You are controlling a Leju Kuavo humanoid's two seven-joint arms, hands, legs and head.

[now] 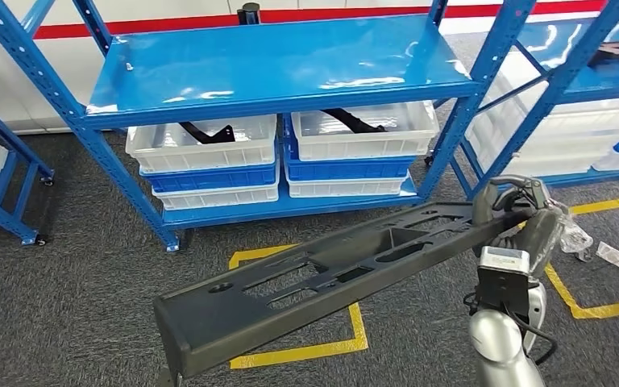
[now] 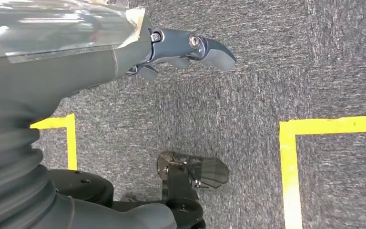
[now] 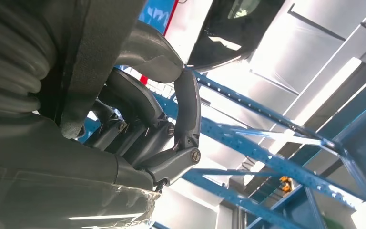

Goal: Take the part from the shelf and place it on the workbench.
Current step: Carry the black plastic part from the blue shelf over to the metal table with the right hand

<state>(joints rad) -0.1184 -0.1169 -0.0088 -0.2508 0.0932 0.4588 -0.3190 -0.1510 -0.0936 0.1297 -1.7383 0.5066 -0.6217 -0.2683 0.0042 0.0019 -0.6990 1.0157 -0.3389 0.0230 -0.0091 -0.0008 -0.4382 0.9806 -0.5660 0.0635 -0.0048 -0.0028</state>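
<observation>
1. The robot's right hand point(image 1: 514, 211) wraps its fingers around one end of a long black part point(image 1: 322, 274), held clear of the blue shelf point(image 1: 274, 68).
2. The left hand point(image 2: 181, 50) hangs over grey carpet; fingers apart, holding nothing.
3. The part juts far past the grip; it looks stiff and likely end-heavy, so a hold nearer mid-length would probably steady it.

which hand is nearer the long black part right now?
Right. The right hand grips one end of the long black part. The left hand hangs over the grey carpet, holding nothing.
</observation>
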